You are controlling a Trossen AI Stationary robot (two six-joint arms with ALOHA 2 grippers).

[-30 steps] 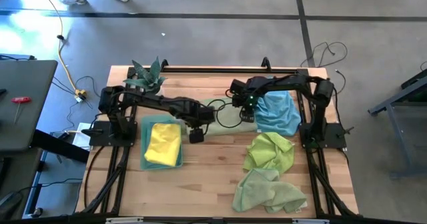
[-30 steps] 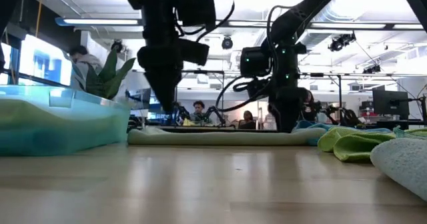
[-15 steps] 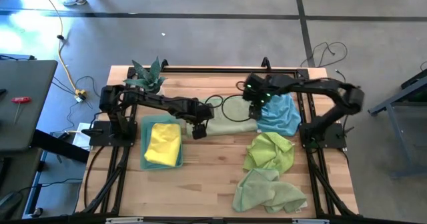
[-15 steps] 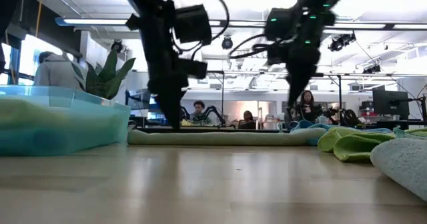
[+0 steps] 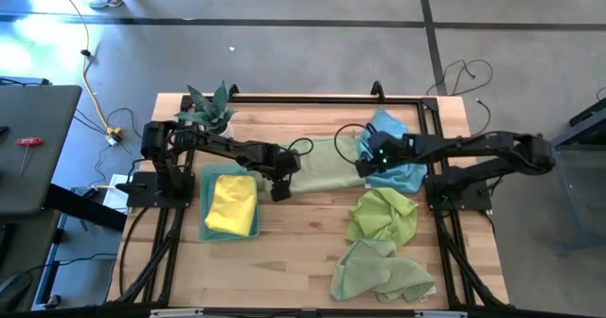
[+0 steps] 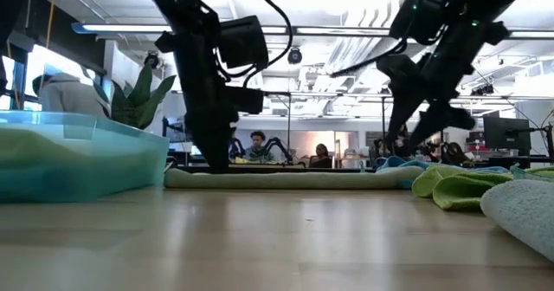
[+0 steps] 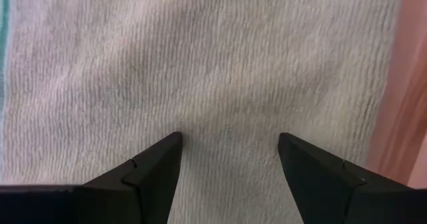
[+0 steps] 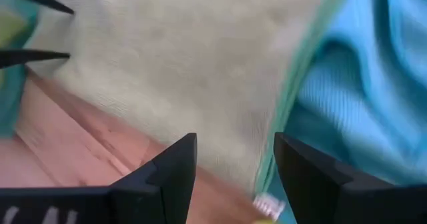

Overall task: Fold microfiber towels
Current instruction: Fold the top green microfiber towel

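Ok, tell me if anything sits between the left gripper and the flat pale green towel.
Nothing visible does. The left gripper is open, right above the pale green towel at its left end, only cloth between its fingers. The right gripper hangs open at the towel's right end.

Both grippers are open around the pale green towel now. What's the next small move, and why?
Probably lower the right gripper onto the right edge of the pale green towel and close. Its fingers are open just above that edge, beside the blue towel, while the left gripper, also open, sits on the opposite edge, so both ends can be taken.
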